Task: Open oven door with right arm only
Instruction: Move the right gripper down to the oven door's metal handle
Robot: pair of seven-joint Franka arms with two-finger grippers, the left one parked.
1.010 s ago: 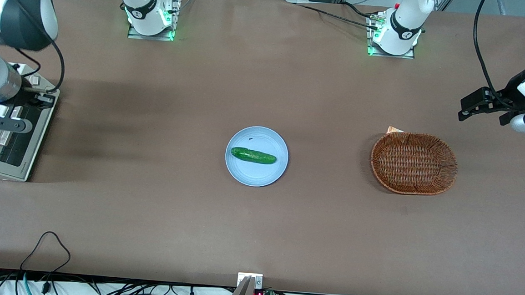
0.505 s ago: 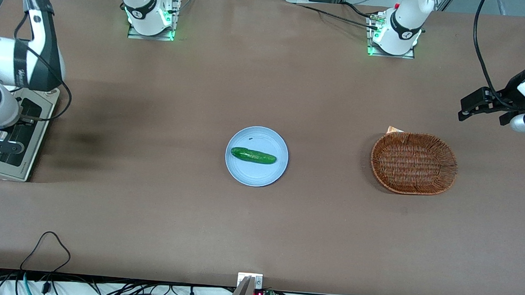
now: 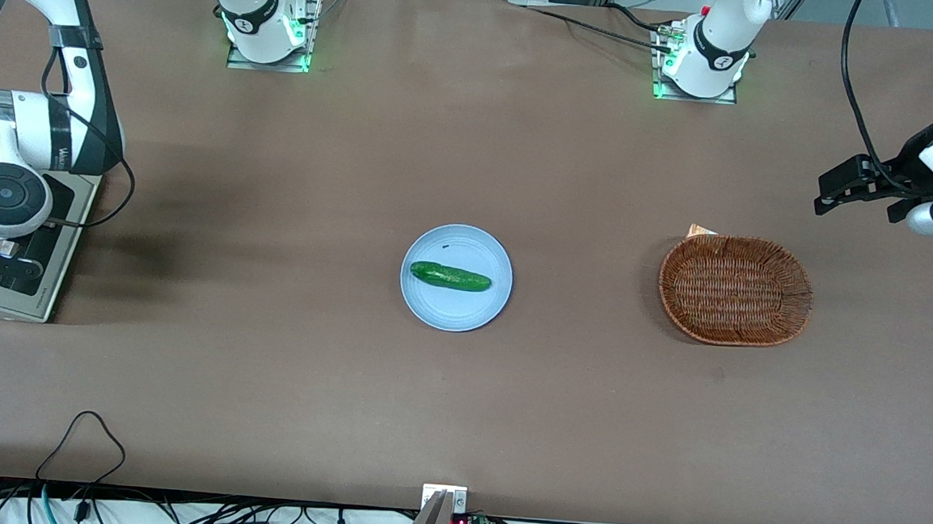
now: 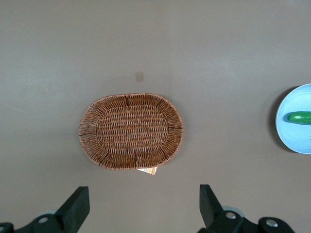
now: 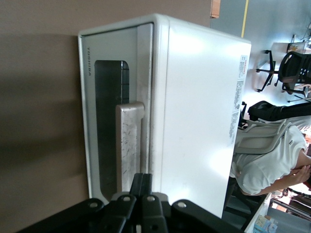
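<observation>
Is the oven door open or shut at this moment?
Shut. In the right wrist view the oven door lies flush against the oven body, no gap showing; the end effector sits at its handle.

White right arm [image 3: 12,137] (grey joint cap, black cable), black end effector [image 5: 142,194].

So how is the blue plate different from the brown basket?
The plate is smooth, round and light blue; the basket is woven, oval and brown. The plate holds a cucumber; the basket holds nothing. Both sit on the table. The gripper is at the oven door.
</observation>
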